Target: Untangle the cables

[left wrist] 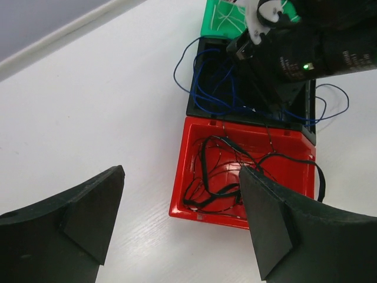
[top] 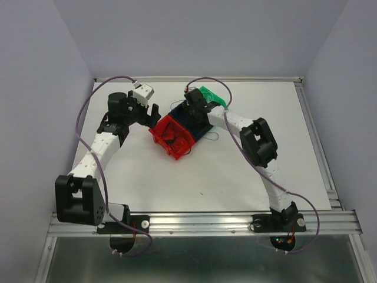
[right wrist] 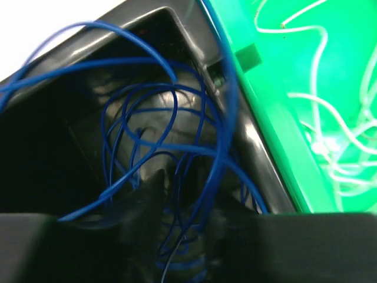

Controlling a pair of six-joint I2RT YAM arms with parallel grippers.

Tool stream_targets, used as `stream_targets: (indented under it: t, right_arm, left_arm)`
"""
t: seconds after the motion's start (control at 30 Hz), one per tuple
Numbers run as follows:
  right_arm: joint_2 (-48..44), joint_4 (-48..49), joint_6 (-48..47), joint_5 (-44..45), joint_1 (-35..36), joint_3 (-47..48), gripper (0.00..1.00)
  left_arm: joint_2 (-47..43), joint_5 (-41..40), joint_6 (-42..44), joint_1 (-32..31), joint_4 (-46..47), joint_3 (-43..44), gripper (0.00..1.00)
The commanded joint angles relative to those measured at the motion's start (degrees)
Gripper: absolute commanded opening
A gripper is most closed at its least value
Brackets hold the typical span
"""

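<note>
The cables lie sorted by colour in three bins. Black cables (left wrist: 215,177) lie tangled in a red bin (left wrist: 179,177), one loop hanging over its right rim. Blue cables (left wrist: 209,88) fill a black bin (left wrist: 194,103) and spill over its sides. Whitish cables (right wrist: 330,141) lie in a green bin (right wrist: 277,65). My left gripper (left wrist: 179,218) is open and empty, hovering above the table at the red bin's (top: 159,132) back left side. My right gripper (right wrist: 188,206) reaches down into the black bin (top: 203,127). Its blurred fingers stand apart with blue cables (right wrist: 221,141) running between them.
The three bins touch in a diagonal row in the middle-back of the white table (top: 235,171). Grey walls enclose the table at the back and sides. The right arm's wrist (left wrist: 306,47) hangs over the black bin.
</note>
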Motion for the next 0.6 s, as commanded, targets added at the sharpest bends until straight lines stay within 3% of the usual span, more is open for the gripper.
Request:
stream_targets:
  t: [0.0,0.33,0.37,0.47,0.57]
  right_arm:
    - [-7.2,-3.1,-3.3,3.1,1.1,2.0,0.41]
    - [-14.0,-3.0,-3.5,5.7,2.0,-1.1,0.57]
    - [-14.8,-3.0,-3.4,6.3,2.1,-1.8,0.62]
    - [-19.8,-3.0,-2.9,6.5,2.4,-7.6,0.76]
    - [-25.9,-1.8,-2.6,6.2,2.5,-17.9,0.8]
  left_arm:
    - [6.1,0.7,-1.0,0.7,3.6,7.2,0.9]
    - [19.7,7.5,-2.0,1.0,1.6,19.8,0.94]
    - [20.7,8.7,-2.0,1.1,1.2,21.6,0.94]
    - [24.5,11.3,-2.3,1.0,-0.4,24.4,0.94]
    - [27.4,12.8,-2.6,1.0,-1.2,25.7,0.94]
